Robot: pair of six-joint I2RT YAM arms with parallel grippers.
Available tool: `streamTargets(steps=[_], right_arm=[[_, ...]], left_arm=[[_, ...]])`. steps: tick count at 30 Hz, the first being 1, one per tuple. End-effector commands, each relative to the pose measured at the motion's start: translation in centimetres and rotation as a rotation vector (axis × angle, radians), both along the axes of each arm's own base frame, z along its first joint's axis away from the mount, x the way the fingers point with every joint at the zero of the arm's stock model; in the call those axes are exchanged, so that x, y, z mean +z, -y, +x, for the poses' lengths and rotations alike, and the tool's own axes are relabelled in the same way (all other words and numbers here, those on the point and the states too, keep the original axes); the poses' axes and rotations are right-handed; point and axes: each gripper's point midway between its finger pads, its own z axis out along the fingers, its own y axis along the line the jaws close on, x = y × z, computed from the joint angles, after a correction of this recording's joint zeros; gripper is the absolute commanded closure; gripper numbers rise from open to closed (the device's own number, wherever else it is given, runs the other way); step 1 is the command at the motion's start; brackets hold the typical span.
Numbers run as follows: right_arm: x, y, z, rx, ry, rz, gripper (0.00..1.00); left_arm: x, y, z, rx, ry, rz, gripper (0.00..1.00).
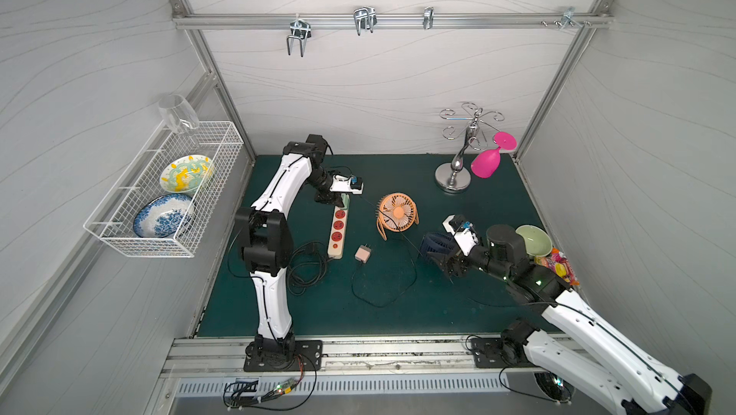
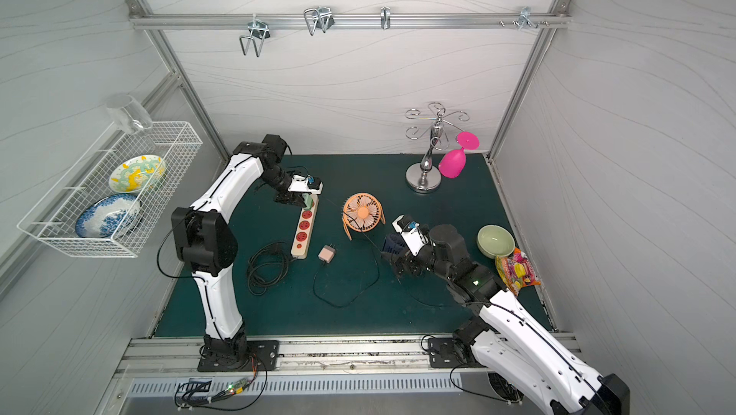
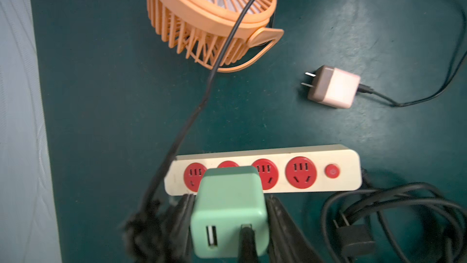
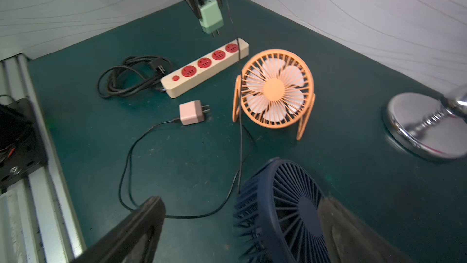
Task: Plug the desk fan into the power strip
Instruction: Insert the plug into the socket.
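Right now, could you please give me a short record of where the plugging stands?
left pincer: shut on the green adapter, prongs down
plug status: held above the power strip, not yet inserted
sockets: all four empty
right pincer: open, navy fan between its jaws
pink adapter: lying loose, unplugged
orange fan: upright beside the strip
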Motion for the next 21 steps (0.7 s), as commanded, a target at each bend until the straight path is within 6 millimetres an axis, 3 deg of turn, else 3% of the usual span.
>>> streamTargets(steps=[1, 9, 21], right_arm=[[-0.4, 1.6, 1.2, -0.111, -0.061, -0.011, 0.01], [-1.3, 2.5, 2.1, -0.16, -0.108, 0.015, 0.01], [-1.6, 2.7, 2.7, -0.168, -0.142, 0.043, 0.01]], left_arm=[[0.2, -0.6, 1.4, -0.032, 0.012, 0.006, 1.0], [-2.1, -1.2, 3.5, -0.032, -0.029, 0.039, 1.0], [-4.6, -0.8, 4.2, -0.009, -0.076, 0.029, 1.0]])
